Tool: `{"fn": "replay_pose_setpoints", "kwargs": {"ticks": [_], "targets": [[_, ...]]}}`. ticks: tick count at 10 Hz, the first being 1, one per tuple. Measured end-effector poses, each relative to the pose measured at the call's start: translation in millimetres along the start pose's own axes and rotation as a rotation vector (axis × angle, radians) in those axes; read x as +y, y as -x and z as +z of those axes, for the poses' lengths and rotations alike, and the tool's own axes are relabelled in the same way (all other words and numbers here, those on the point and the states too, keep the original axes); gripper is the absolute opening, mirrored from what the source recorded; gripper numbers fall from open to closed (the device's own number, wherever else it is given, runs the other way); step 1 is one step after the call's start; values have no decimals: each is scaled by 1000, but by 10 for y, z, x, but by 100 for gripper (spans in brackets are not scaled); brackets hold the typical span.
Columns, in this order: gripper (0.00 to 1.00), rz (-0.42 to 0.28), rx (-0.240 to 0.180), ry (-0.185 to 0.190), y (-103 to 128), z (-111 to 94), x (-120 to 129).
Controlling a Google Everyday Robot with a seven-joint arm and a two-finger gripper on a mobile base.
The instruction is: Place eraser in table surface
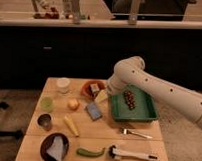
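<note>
While the eraser point(94, 88) sits in a red bowl point(86, 90) on the table point(53, 130), gripper point(106, 92) just beside it, jaws open.

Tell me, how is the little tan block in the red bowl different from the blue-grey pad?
The small tan rectangular eraser is beige; the blue-grey rectangular sponge pad is bluish. The eraser lies in the round reddish bowl; the sponge pad lies on the light wooden table surface. The robot's gripper is by the eraser, not the sponge pad. Both are small and rectangular.
</note>
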Motion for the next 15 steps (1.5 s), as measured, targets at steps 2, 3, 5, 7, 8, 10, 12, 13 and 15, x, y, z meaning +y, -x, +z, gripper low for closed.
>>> {"fn": "replay_pose_setpoints", "kwargs": {"ticks": [2,3,5,7,8,10,12,13,15], "targets": [[80,-14,-6,-8,113,73,182],[80,-15,-13,-13,146,85,228],[80,-5,-25,-18,172,95,236],[80,3,-25,-13,261,193,283],[80,6,-27,-18,316,250,306],[80,17,-38,-54,412,382,341],[80,40,-47,-85,478,500,340],[80,57,-50,-105,510,573,306],[80,81,-47,-121,594,694,259]]}}
